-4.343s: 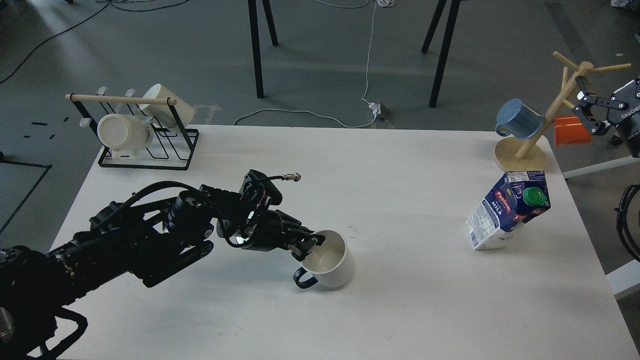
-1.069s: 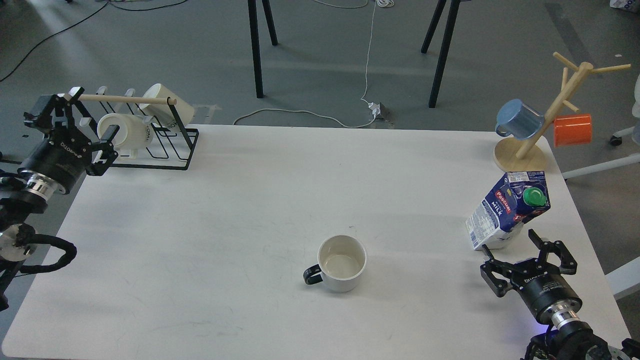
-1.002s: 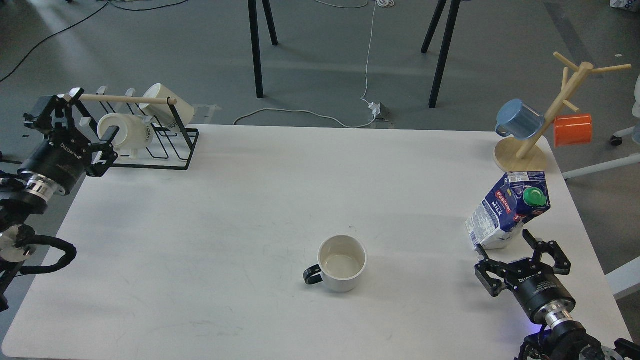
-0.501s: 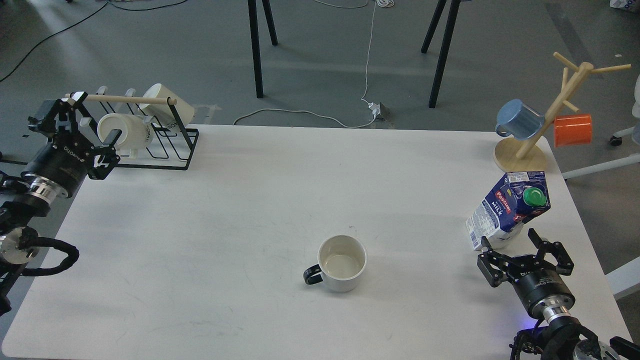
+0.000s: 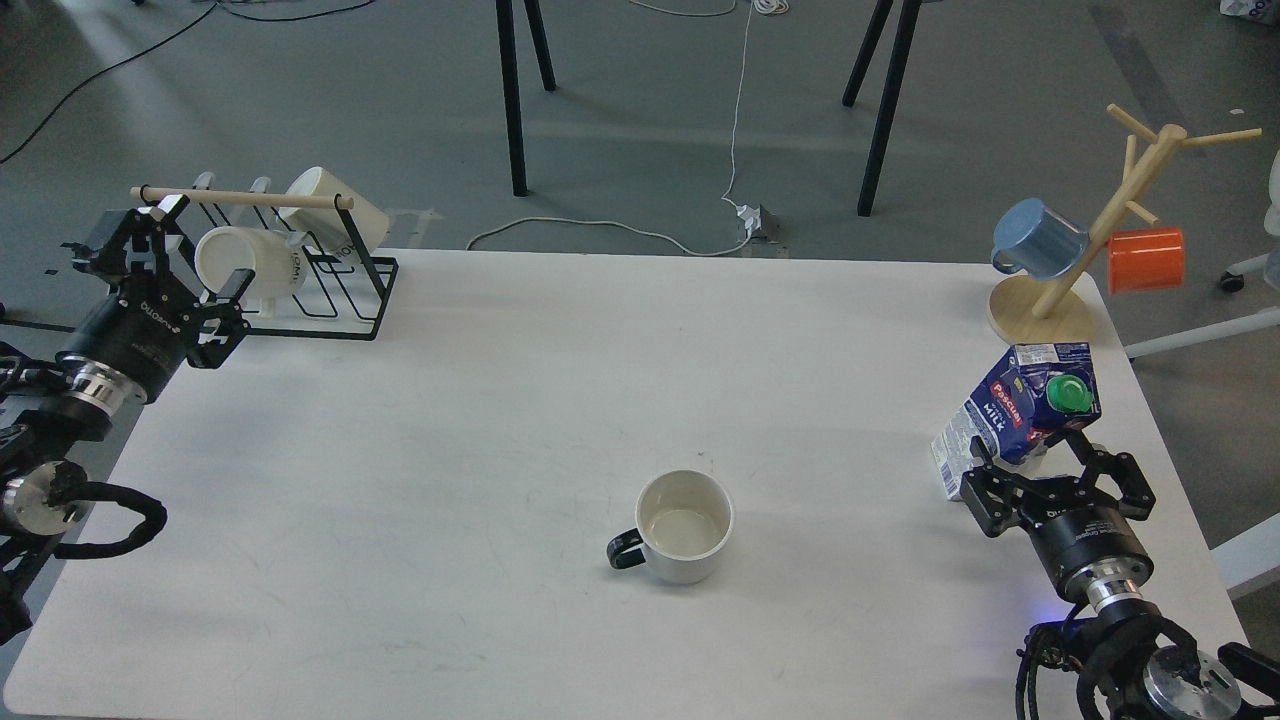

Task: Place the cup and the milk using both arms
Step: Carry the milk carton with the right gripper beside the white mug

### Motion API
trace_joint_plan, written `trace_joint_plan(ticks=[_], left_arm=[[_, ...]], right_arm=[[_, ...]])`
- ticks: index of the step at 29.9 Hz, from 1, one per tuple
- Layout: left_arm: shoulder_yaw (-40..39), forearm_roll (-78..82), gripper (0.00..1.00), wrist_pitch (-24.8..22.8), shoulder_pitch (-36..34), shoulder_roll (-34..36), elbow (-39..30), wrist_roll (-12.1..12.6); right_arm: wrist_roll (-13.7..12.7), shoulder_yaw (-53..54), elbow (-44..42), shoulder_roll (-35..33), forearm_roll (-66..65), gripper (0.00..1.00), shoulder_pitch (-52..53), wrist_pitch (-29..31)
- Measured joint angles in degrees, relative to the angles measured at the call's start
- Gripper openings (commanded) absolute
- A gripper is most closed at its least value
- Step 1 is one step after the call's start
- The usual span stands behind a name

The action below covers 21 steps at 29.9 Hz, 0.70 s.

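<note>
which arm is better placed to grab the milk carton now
Right. The right gripper is open with its fingers on either side of the milk carton's base, while the left gripper sits far across the table by the black rack.

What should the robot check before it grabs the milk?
1. Right gripper jaws spread wide enough for the milk: ok, they stand open on either side of its base.
2. Milk standing steady: ok, it is upright.
3. Green cap screwed shut: cannot tell.
4. Cup already set down, upright and free: ok, it stands alone near the middle of the table.
5. Left gripper out of the way: ok, it is far off by the black rack, jaws open and holding nothing.
6. Mug tree apart from the milk: ok, there is a gap behind the carton.
</note>
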Motion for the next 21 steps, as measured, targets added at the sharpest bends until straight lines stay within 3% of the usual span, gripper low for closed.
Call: trace_joint_plan(ticks=[1,4,8,11,21], left_arm=[[0.1,0.0,0.99,0.0,0.0,0.0,0.0,0.0],[0.7,0.2,0.99,0.0,0.0,0.0,0.0,0.0],[1.2,1.4,0.99,0.0,0.2,0.0,0.0,0.0],[1.2,2.4,0.99,0.0,0.5,-0.1,0.0,0.0],[1.4,2.8,0.99,0.0,0.6,-0.1,0.0,0.0]], right_arm=[[0.0,0.2,0.0,0.7,0.0,0.92,0.2,0.0],[0.0,0.4,0.0,2.4,-0.4,0.54,0.4,0.0],[0.1,0.4,-0.1,2.9,-0.8,0.35,0.4,0.0],[0.2,0.4,-0.1,3.0,-0.9,0.31,0.2,0.0],[0.2,-1.2,5.2,3.3,-3.1,0.3,-1.4,0.0]])
